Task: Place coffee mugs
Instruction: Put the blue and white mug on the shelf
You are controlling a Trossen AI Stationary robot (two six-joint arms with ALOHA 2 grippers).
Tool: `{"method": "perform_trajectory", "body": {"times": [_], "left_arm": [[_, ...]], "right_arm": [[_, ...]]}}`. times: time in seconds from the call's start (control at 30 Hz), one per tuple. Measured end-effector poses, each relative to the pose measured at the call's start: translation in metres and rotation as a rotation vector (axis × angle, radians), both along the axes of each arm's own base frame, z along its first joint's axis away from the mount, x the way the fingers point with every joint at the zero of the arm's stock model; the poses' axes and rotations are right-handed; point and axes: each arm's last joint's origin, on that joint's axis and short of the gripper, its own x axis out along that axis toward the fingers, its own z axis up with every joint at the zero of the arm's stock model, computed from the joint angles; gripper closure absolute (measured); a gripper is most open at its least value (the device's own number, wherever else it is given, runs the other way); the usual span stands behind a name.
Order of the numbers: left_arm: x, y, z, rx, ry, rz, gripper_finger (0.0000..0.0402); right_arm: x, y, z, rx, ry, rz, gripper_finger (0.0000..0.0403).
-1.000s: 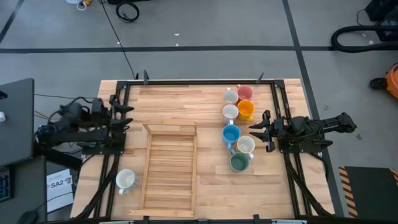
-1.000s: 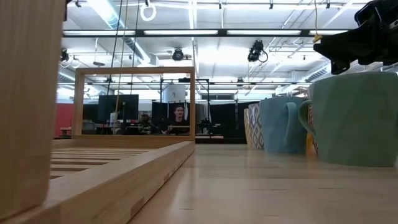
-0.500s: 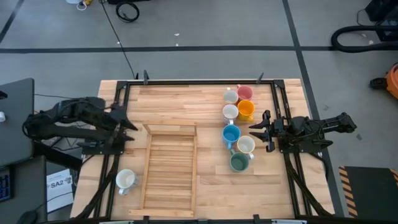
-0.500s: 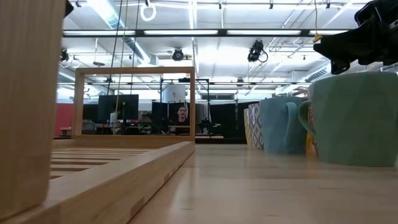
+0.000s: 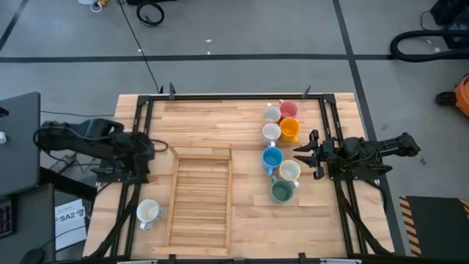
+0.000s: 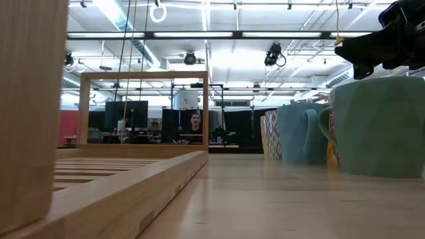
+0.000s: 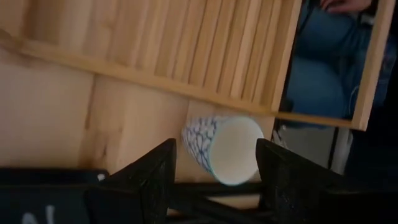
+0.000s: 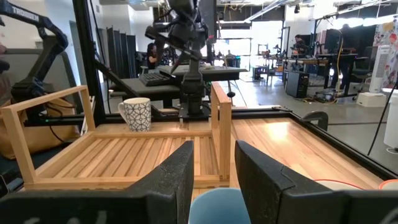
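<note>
Wood table (image 5: 212, 121) with slatted tray (image 5: 199, 198) in a lab. 7 mugs (image 5: 281, 150) cluster at 3 o'clock, 1 white mug (image 5: 148, 212) at 8. Left gripper (image 7: 214, 180) open, aimed at it, approach step; next descend and close. Right gripper (image 5: 300, 155) parted, empty, waits.

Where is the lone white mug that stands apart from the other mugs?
In the high view, the white mug stands near the table's front left corner, just left of the wooden rack, apart from the mugs grouped on the right side.
</note>
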Motion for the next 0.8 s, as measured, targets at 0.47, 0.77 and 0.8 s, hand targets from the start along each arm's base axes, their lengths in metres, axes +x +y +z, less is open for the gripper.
{"method": "perform_trajectory", "body": {"times": [0.47,0.77,0.8], "left_arm": [[0.023,-0.057,-0.025,0.178,0.233,-0.175,0.0175],[0.031,-0.088,-0.046,0.309,0.330,-0.266,0.0175],[0.031,-0.091,-0.048,0.322,0.337,-0.272,0.0175]], "right_arm": [[0.000,0.000,0.000,0.000,0.000,0.000,0.0279],[0.000,0.000,0.000,0.000,0.000,0.000,0.0279],[0.000,0.000,0.000,0.000,0.000,0.000,0.0279]]}}
